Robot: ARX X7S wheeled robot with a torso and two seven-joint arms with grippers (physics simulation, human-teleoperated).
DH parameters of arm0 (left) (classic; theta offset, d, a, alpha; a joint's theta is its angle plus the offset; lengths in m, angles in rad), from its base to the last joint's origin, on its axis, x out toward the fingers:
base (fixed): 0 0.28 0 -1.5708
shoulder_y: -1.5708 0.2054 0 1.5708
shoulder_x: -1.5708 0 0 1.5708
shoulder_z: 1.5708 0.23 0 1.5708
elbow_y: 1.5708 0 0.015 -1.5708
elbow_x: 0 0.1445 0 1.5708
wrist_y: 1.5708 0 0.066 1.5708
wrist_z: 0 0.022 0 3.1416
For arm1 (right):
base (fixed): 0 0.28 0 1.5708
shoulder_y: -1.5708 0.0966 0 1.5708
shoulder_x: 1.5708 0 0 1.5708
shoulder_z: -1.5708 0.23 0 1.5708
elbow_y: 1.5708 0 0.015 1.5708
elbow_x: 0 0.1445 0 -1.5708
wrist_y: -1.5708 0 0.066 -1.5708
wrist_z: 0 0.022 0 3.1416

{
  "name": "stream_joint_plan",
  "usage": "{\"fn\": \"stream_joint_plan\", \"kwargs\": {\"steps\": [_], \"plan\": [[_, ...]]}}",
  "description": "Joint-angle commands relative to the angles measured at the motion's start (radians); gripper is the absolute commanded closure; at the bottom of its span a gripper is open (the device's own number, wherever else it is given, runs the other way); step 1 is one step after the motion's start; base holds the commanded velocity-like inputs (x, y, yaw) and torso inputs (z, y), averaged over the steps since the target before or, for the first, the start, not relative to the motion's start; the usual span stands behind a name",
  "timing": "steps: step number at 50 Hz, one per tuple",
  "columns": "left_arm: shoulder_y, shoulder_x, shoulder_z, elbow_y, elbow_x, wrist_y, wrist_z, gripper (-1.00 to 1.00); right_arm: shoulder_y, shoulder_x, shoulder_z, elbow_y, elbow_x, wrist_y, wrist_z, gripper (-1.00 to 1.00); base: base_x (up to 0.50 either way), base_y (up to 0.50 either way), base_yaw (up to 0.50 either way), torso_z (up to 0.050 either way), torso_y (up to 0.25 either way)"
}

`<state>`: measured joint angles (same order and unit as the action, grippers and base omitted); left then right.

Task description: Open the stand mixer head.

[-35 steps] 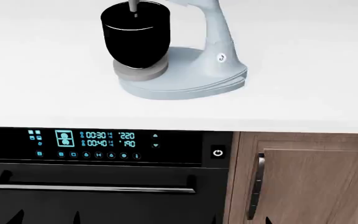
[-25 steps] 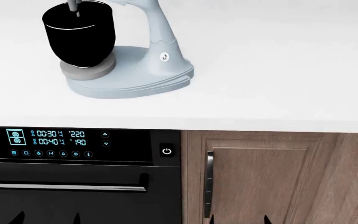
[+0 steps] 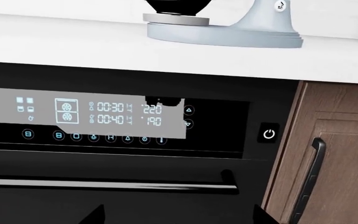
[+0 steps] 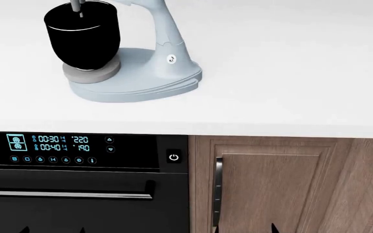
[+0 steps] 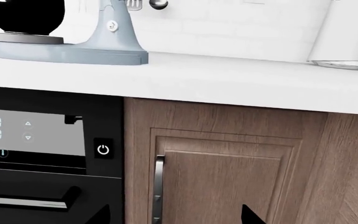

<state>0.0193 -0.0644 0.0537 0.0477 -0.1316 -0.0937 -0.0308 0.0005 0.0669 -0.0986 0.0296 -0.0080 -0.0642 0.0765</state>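
Pale blue enamel, one stand mixer, standing at the far left of the white tabletop (image 4: 290,73) in the head view.

- Stand mixer head (image 4: 138,3): only a sliver shows, at the upper frame edge, where the neck curves over toward the bowl. The rest is cut off, so its tilt cannot be told. It sits well above and beyond both claws.
- Grey beater shaft (image 4: 76,6): hangs from the head and dips into the mouth of the bowl.
- Black bowl (image 4: 83,39): glossy and upright, seated on a grey disc (image 4: 91,73) on the mixer's base.
- Base with neck (image 4: 141,82): flat and pale blue. A small round knob (image 4: 171,59) is on the side of the neck.
- Oven (image 4: 70,194): black and built in under the tabletop. Its lit cyan display (image 4: 50,144) reads 00:30 220 and 00:40 190. A power button (image 4: 173,157) sits at the right end of the panel and a bar handle (image 4: 70,194) runs below.
- Cabinet door (image 4: 277,189): brown wood, just beside the oven on the right, with a vertical metal handle (image 4: 218,189).
- White upright cylinder (image 5: 344,28): on the tabletop, well apart from the mixer on the right.
- Left claw (image 3: 177,215): low in front of the oven door, black fingertips spread wide, holding nothing.
- Right claw (image 5: 174,215): low in front of the cabinet door, fingertips likewise spread, holding nothing.
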Motion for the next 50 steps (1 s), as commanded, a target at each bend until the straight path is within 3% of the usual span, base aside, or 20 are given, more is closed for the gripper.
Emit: {"fn": "stream_joint_plan", "kwargs": {"steps": [1,24,27,39,40,42,50], "plan": [[-0.003,0.002,0.002,-0.008,0.029,0.036,-0.015,-1.0,-0.006,0.011,-0.008,-0.024,0.0,0.033,-0.019,-1.0,0.0,0.0,0.0,0.0,0.0],[-0.004,-0.025,0.028,-0.006,-0.012,0.039,-0.041,-1.0,0.007,0.023,-0.026,-0.012,0.024,0.039,0.035,-1.0,0.0,0.45,0.0,0.0,0.0],[-0.008,-0.03,0.034,-0.007,-0.015,0.033,-0.044,-1.0,0.017,0.014,0.005,-0.031,0.138,0.138,0.003,-1.0,0.0,0.02,0.0,0.0,0.0],[-0.012,-0.043,0.047,-0.009,-0.026,0.026,-0.064,-1.0,0.017,0.032,-0.019,-0.022,0.125,0.109,0.025,-1.0,0.0,0.0,0.0,0.0,0.0],[-0.012,-0.044,0.048,-0.009,-0.029,0.026,-0.062,-1.0,0.007,0.033,-0.009,-0.036,0.196,0.101,-0.025,-1.0,0.0,0.0,0.0,0.0,0.0],[-0.012,-0.045,0.049,-0.01,-0.031,0.026,-0.063,-1.0,0.004,0.037,-0.028,-0.033,0.127,0.069,0.016,-1.0,0.0,0.0,0.0,0.0,0.0],[-0.011,-0.052,0.057,-0.011,-0.038,0.031,-0.07,-1.0,0.011,0.05,-0.043,-0.016,0.136,0.08,0.014,-1.0,0.05,0.0,0.0,0.0,0.0]]}}
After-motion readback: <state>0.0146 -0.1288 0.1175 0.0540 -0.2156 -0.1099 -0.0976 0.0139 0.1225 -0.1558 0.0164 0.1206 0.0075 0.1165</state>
